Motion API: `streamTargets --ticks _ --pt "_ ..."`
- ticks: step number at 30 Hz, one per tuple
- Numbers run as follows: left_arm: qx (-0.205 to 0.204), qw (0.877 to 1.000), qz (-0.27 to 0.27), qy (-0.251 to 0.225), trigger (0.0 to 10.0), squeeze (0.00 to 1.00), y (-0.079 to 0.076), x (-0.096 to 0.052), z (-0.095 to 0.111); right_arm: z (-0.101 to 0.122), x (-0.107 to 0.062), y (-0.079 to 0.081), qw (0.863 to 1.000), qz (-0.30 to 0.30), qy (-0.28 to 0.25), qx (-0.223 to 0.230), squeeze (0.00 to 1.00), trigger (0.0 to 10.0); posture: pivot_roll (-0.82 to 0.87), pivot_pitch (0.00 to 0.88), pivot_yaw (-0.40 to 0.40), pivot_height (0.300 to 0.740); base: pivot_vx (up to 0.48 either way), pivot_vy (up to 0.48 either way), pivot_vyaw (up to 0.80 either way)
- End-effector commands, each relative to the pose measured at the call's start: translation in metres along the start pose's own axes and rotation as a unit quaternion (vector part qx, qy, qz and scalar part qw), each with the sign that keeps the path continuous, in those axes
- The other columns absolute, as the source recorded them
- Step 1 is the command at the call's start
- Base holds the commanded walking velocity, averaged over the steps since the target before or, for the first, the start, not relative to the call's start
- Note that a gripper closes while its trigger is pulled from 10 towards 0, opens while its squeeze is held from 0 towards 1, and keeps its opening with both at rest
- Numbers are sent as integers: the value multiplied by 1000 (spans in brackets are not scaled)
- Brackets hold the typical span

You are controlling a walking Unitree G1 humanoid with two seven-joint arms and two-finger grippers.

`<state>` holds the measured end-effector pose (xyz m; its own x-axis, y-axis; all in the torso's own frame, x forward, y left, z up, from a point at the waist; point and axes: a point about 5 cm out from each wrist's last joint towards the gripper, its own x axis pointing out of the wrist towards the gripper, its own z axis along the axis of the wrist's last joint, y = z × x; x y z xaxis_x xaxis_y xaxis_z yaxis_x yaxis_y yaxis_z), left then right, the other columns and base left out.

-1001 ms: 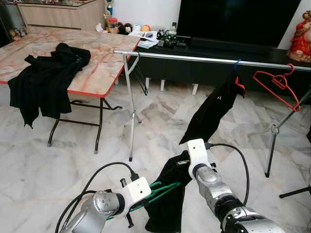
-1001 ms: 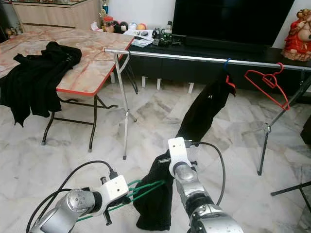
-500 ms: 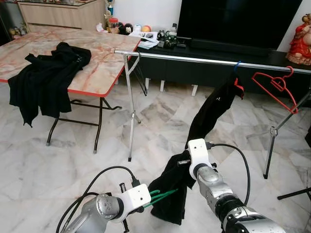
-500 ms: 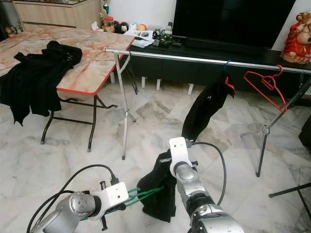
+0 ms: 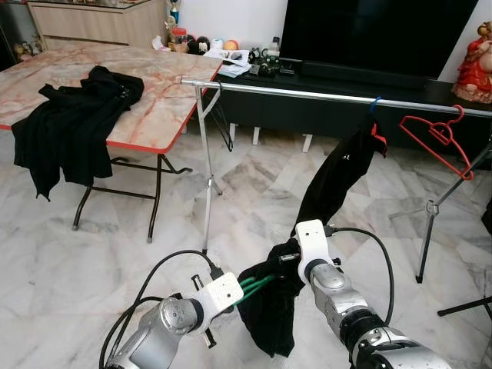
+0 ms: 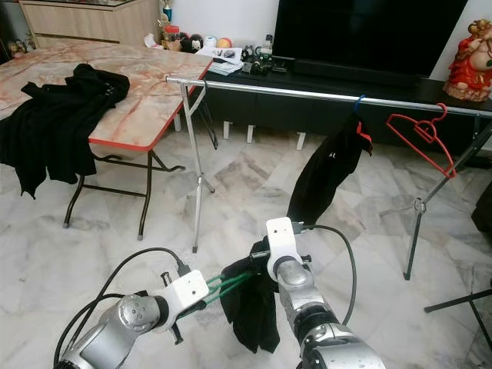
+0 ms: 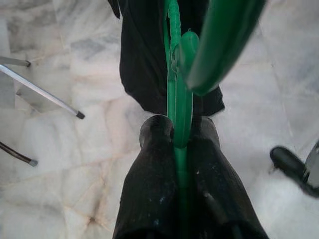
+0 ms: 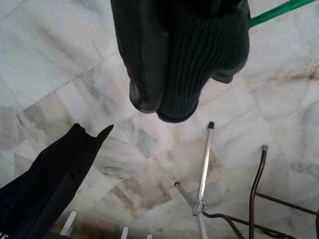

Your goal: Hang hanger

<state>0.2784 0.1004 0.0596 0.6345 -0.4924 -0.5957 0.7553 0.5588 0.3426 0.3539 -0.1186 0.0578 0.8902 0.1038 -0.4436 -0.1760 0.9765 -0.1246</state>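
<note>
Left gripper (image 7: 180, 137): clamped on green hanger (image 5: 254, 283).
Right gripper (image 8: 164, 102): pinching black garment (image 5: 273, 307), just beside hanger.
Rail (image 5: 323, 94): well ahead, above both grippers.

A: Left arm (image 5: 165, 323): brushed silver, round joint housing, white boxy wrist block. Black cable loops up into the block; dark screws on its underside.

B: Right arm (image 5: 361, 330): same silver, ribbed black ring below the elbow, white wrist block (image 5: 310, 240) with a black cable arcing away.

A: Fingers (image 7: 154, 194): long, matte black, rounded tips, lightly scuffed.
</note>
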Motion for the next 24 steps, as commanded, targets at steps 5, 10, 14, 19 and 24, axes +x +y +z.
streamTargets --ticks 5,10,14,19,24 --pt "-42 996 -34 -70 10000 0 -4 -3 20 14 1 5 1000 9 -20 4 0 10000 188 0 -118 740 0 0 0" --pt "-65 993 -22 -97 10000 0 -2 -2 29 17 2 18 999 37 -23 30 0 10000 186 0 -116 740 0 0 0" --pt "-83 990 15 -112 10000 0 8 -1 37 21 1 30 996 60 -28 65 0 10000 185 0 -116 740 0 0 0" --pt "-53 996 45 -52 10000 0 15 3 25 25 1 28 995 41 -38 83 0 10000 181 0 -114 740 0 0 0" --pt "-65 995 76 -29 10000 0 21 3 17 25 2 11 995 -4 -34 92 0 10000 179 0 -114 740 0 0 0"
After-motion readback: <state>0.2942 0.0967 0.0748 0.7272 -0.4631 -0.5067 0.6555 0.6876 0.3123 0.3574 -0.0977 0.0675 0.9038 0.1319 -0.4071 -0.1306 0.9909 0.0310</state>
